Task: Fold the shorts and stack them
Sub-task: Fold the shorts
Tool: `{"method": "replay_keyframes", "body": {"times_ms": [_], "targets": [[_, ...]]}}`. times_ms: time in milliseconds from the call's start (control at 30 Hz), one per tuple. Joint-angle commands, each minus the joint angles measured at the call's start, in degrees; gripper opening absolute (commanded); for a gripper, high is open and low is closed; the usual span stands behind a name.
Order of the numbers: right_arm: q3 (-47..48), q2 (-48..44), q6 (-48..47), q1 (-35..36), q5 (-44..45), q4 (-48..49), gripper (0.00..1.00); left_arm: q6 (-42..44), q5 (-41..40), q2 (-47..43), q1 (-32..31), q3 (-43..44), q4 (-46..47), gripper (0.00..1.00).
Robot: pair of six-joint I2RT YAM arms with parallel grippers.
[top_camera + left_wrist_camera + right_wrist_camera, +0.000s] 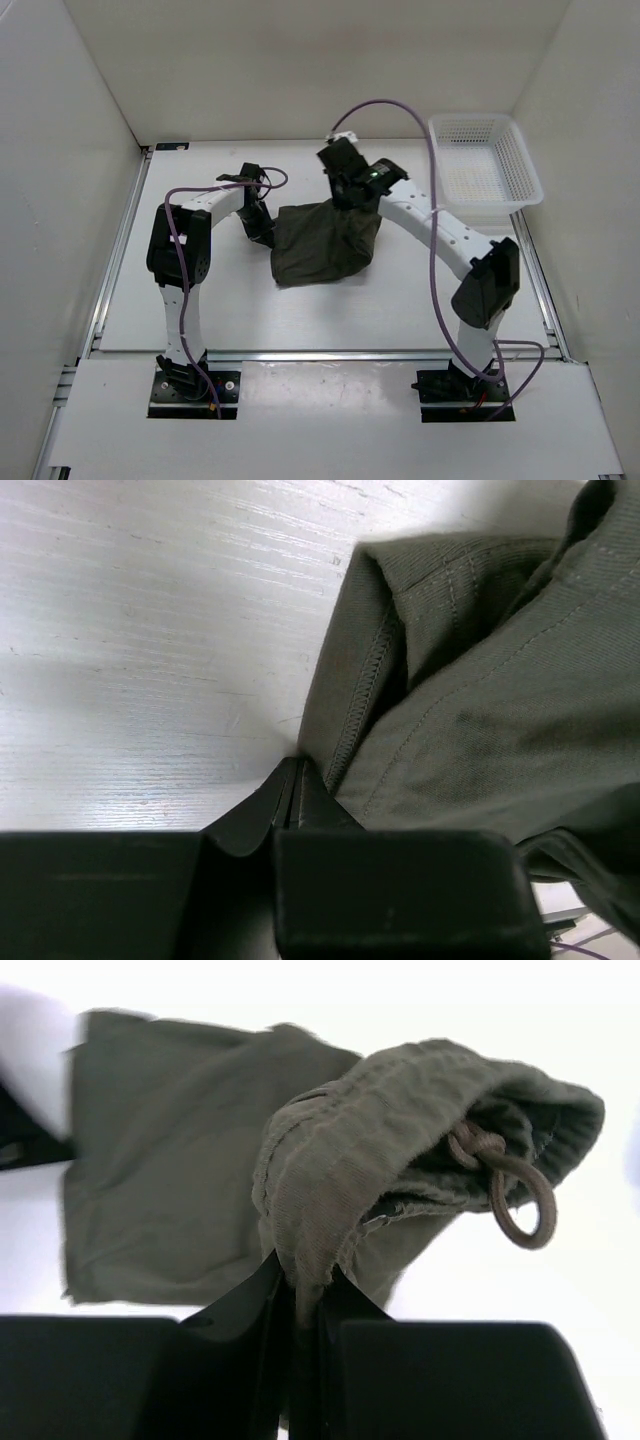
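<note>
The dark olive shorts (325,245) lie bunched in the middle of the table, pulled up toward the back. My right gripper (345,195) is over their far edge, shut on a gathered fold of the waistband (330,1160), which rises out of the closed jaws (300,1270). The tan drawstring loop (515,1195) dangles from the waistband's right end. My left gripper (262,232) sits low at the shorts' left side. Its jaws (297,763) are pressed together right where the stitched hem (365,690) runs into their tips, pinching the fabric edge just above the table.
A white mesh basket (485,170) stands at the back right corner of the white table (200,300). White walls close in the left, back and right sides. A purple cable (432,180) arcs above the right arm.
</note>
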Motion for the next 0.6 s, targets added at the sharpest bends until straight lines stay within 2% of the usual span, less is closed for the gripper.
{"method": "replay_keyframes", "body": {"times_ms": [0,200,500,533,567], "targets": [[6.4,3.2,-2.3,4.3,1.9,-1.0,0.0,-0.3,-0.1,-1.1,-0.4,0.8,0.2,0.1],[13.6,10.6,-3.9,10.3,1.2,-2.1,0.0,-0.8,0.4,-1.1,-0.4,0.1,0.2,0.1],[17.4,18.0,-3.9,11.9,-3.7,-1.0,0.0,-0.8,0.4,-2.9,1.3,-1.2,0.2,0.1],[18.8,18.7,-3.4,11.9,-4.7,-1.0,0.05,-0.8,1.3,-3.8,2.4,-1.2,0.2,0.13],[20.0,20.2,-3.4,11.9,-5.6,-1.0,0.17,-0.8,1.9,-4.4,3.2,-1.7,0.2,0.21]]}}
